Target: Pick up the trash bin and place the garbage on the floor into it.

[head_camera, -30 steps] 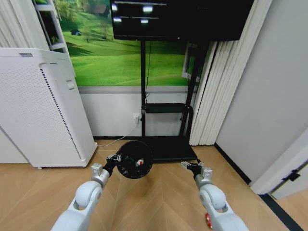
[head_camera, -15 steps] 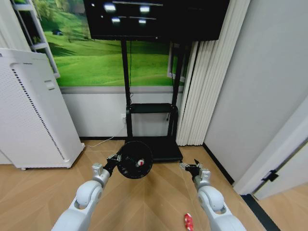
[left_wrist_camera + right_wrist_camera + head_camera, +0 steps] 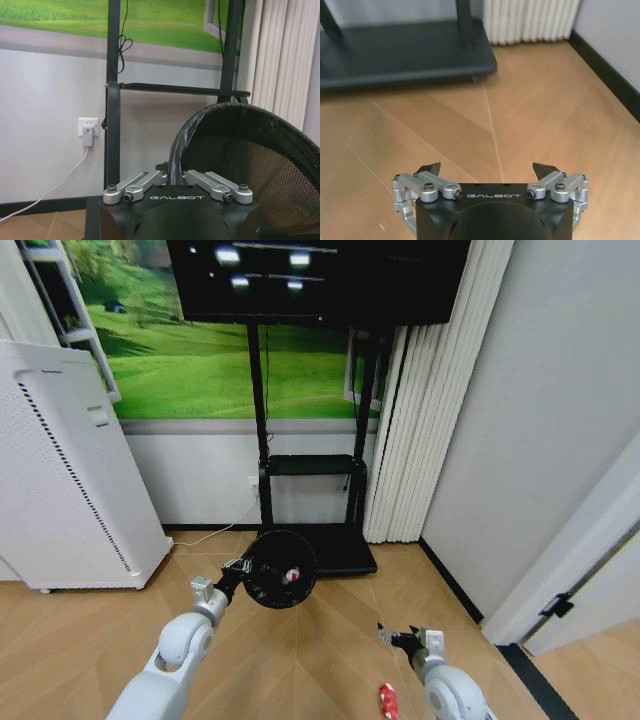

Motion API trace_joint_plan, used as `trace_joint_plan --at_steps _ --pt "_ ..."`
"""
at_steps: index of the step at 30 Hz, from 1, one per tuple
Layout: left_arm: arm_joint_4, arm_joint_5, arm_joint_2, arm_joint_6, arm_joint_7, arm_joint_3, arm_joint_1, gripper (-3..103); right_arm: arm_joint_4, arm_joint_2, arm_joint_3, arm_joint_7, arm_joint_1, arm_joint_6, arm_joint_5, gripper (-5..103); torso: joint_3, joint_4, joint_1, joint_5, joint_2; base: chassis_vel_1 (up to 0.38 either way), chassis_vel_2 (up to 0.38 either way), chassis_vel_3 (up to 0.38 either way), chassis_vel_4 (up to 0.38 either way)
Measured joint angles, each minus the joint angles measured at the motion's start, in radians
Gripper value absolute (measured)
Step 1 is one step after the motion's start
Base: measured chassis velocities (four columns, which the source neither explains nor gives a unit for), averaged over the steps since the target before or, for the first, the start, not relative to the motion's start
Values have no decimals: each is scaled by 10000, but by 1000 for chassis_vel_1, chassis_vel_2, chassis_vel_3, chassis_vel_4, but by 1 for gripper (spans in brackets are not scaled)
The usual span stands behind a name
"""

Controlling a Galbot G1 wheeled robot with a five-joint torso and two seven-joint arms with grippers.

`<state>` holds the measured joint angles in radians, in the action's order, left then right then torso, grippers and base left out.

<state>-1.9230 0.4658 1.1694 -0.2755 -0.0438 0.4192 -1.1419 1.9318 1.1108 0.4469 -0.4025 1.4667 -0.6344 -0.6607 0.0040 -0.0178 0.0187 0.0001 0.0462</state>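
Note:
My left gripper is shut on the rim of the black mesh trash bin and holds it off the floor, tipped with its mouth toward me. A small red-and-white scrap shows inside it. In the left wrist view the left gripper pinches the rim of the trash bin. My right gripper hangs low over the parquet floor with its fingers open and nothing between them. A red crushed can lies on the floor just beside it. The right wrist view shows the right gripper spread over bare wood.
A black TV stand with its flat base stands against the wall ahead; that base lies close in front of my right gripper. A tall white appliance stands at the left. White curtains and a grey wall close the right side.
The camera has turned to the right, so the whole scene slid left. My right gripper has dropped lower toward the floor, and the red can has come into view. The left arm still holds the bin.

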Motion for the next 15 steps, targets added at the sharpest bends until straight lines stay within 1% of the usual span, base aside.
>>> trace_joint_plan --at_steps 6,9,13,15 --pt "-116 0 27 8 -5 0 -23 4 -848 -209 -171 -98 32 -179 -288 100 0 1 1 1 0 0 0 0 0" --pt "-143 6 25 10 -5 18 -27 4 -1311 -144 -273 -23 -21 -197 -323 100 1 1 1 0 0 0 0 0 0" --pt "-184 12 29 13 -6 19 -59 4 -1916 28 -407 261 -139 19 -179 100 0 0 1 1 0 0 0 0 0" --pt "-233 30 29 13 -8 16 -95 4 -2326 126 -437 1248 -178 880 433 100 0 2 0 -1 0 0 0 0 0"
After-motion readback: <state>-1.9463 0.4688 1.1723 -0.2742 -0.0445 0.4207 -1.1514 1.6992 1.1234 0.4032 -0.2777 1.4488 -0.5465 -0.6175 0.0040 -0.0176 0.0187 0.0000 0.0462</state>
